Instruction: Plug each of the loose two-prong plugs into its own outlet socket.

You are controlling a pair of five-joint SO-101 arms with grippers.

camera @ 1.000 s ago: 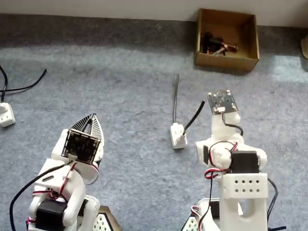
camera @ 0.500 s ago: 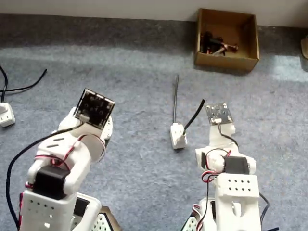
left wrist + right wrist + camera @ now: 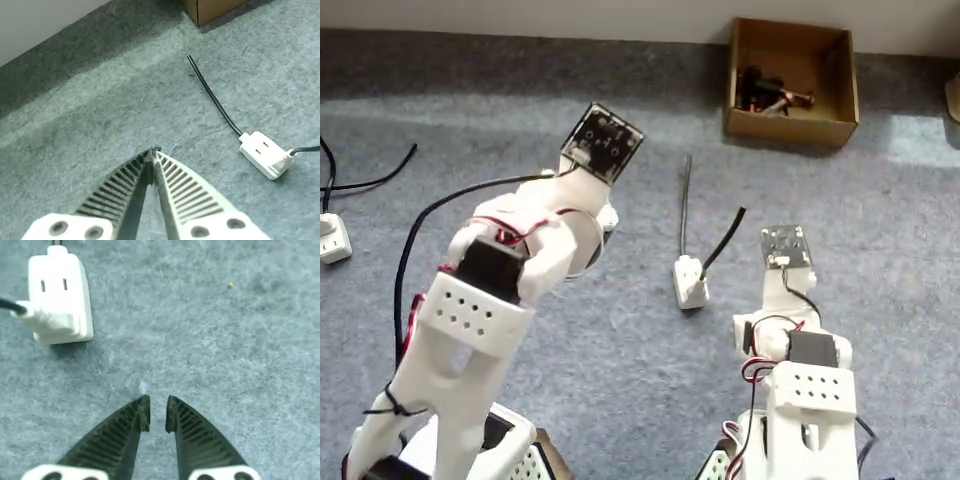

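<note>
White outlet socket (image 3: 62, 287) near right end effector (image 3: 156, 414), not touching

Closed claw (image 3: 152, 151) near white outlet (image 3: 259, 151)

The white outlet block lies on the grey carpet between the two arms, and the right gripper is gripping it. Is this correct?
No. The right gripper grips nothing: the right wrist view shows it over bare carpet, apart from the outlet block. The rest is correct.
</note>
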